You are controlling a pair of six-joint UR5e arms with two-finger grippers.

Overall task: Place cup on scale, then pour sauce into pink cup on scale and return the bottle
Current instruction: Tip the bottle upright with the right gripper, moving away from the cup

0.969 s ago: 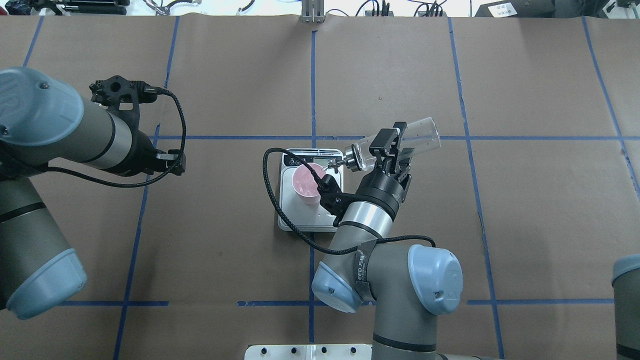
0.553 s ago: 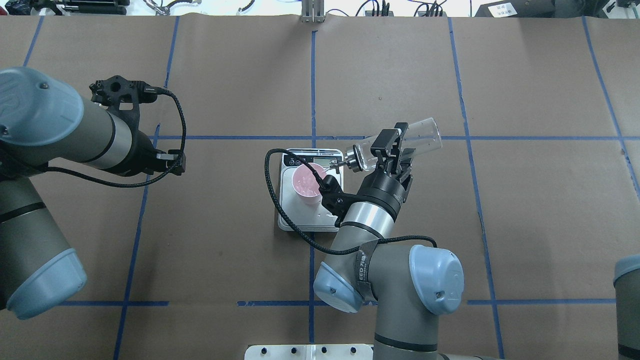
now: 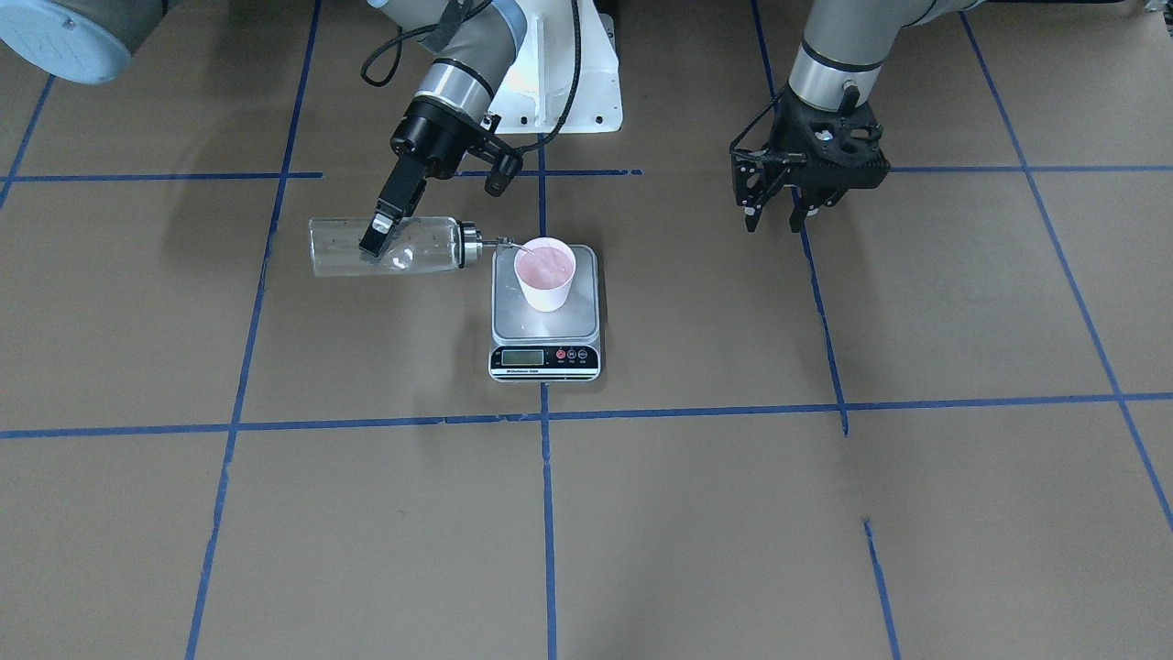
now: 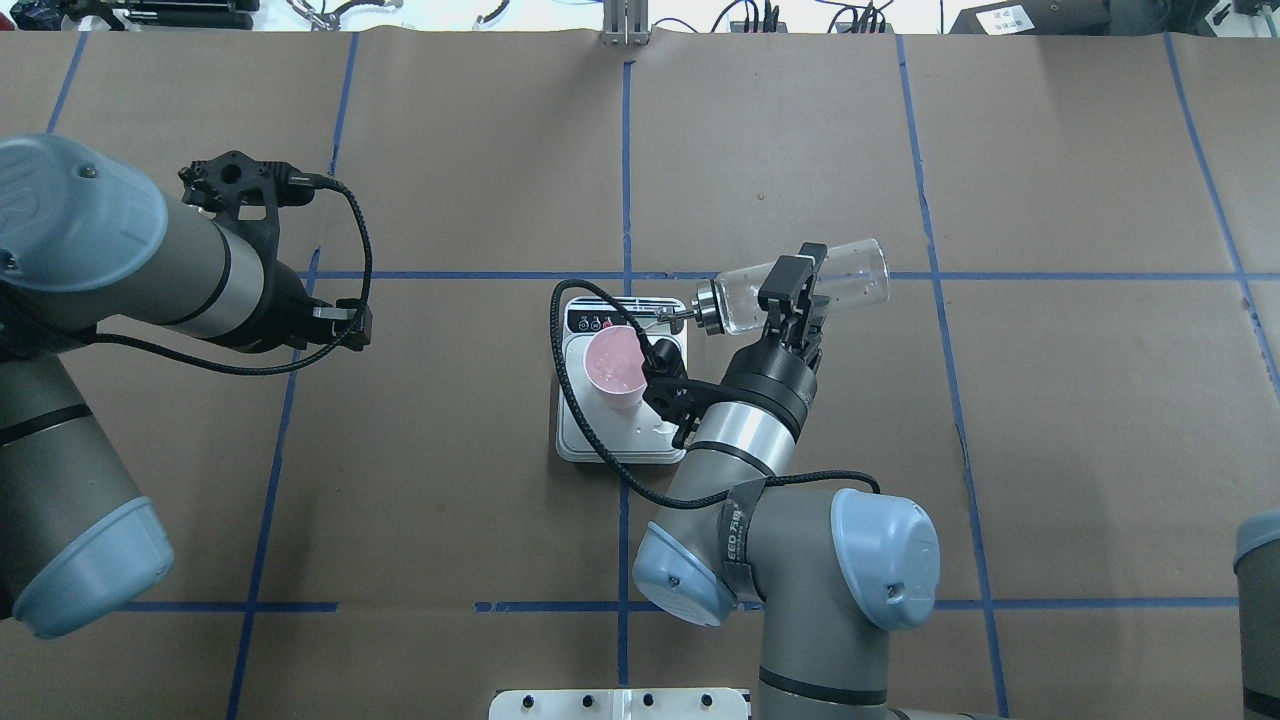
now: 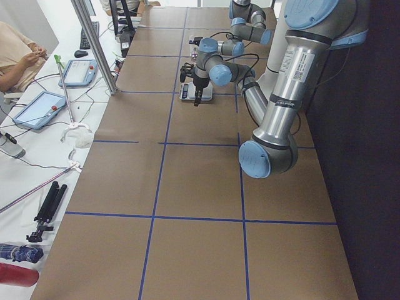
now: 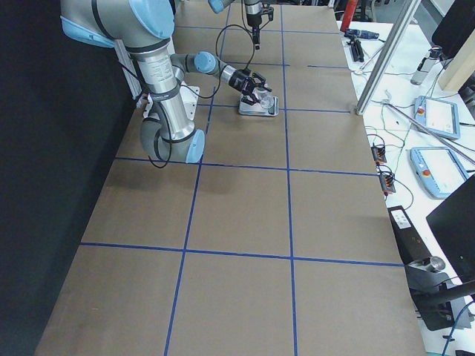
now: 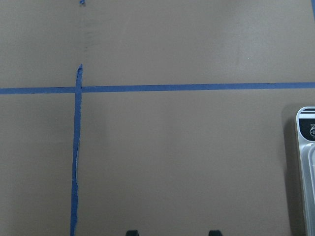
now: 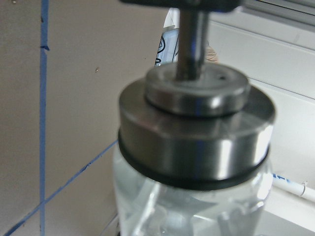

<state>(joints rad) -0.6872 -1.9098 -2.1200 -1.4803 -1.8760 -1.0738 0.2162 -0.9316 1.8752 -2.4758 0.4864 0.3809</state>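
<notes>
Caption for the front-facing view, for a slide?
Right gripper holds bottle sideways, spout toward cup on scale; left gripper open, apart.

A brown paper-covered table [image 3: 733, 513] bears blue tape grid lines [image 3: 547, 513]. Beside it, a white side bench [image 5: 25, 156] holds cables near a silver metal post [image 5: 94, 44].

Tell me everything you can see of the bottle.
The bottle is a clear cylinder, glass by its look, with a shiny silver metal cap and a thin spout. It hangs nearly level in the air, base away from the scale, gripped across its body by the right pincer. The spout points at the pink cup, its tip near the rim. Only droplets and little liquid show inside. Nothing else touches it.
</notes>
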